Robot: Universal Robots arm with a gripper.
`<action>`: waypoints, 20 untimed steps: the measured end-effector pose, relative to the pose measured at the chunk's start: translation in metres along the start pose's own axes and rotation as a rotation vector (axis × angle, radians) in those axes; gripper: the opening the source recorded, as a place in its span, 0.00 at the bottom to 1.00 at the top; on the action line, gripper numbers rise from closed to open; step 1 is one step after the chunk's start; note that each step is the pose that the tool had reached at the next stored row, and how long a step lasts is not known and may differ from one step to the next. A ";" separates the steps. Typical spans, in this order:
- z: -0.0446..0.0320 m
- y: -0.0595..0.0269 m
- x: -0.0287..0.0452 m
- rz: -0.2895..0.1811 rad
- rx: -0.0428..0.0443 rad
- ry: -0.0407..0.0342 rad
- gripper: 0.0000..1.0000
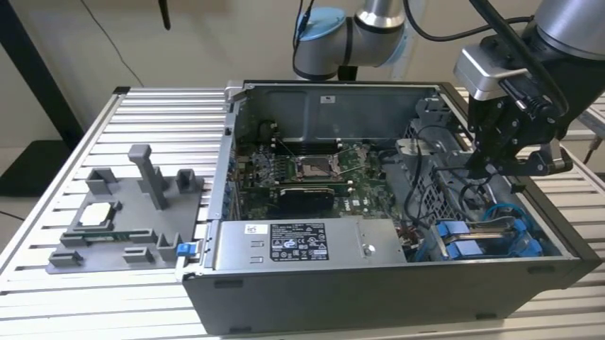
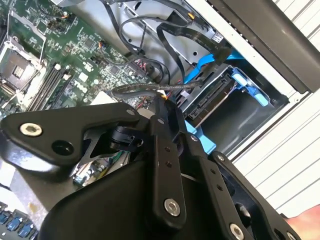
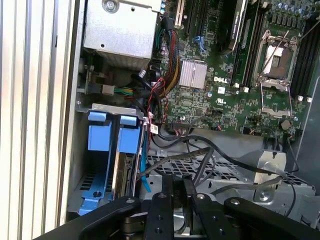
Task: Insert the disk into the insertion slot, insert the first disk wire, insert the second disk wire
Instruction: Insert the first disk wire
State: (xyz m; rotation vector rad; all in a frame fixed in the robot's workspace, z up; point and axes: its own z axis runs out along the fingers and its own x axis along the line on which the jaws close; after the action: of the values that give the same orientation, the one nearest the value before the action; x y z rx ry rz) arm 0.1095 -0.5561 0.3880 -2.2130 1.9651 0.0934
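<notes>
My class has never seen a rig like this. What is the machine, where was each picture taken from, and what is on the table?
The machine is one robot arm with a gripper at its end. The exterior view comes from a camera off the arm; both wrist views come from cameras riding on it. On the slatted table lie an open computer case and, at the exterior view's left, a grey tray of parts. The gripper hangs beside the slot, where a disk in its blue frame seems seated. Whether it holds anything is unclear.

The tool (image 3: 176, 189) hangs near black cables (image 3: 200, 159) beside the insertion slot (image 3: 100, 170).
</notes>
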 end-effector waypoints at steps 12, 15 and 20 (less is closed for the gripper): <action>0.0000 0.0000 0.0000 0.000 0.0004 0.0002 0.00; 0.0003 -0.0012 0.0002 0.000 -0.0047 0.0110 0.00; 0.0015 -0.0058 0.0010 0.000 -0.0195 0.0376 0.00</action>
State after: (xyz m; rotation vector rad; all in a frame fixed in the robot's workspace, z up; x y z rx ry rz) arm 0.1155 -0.5562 0.3869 -2.2431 1.9917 0.0717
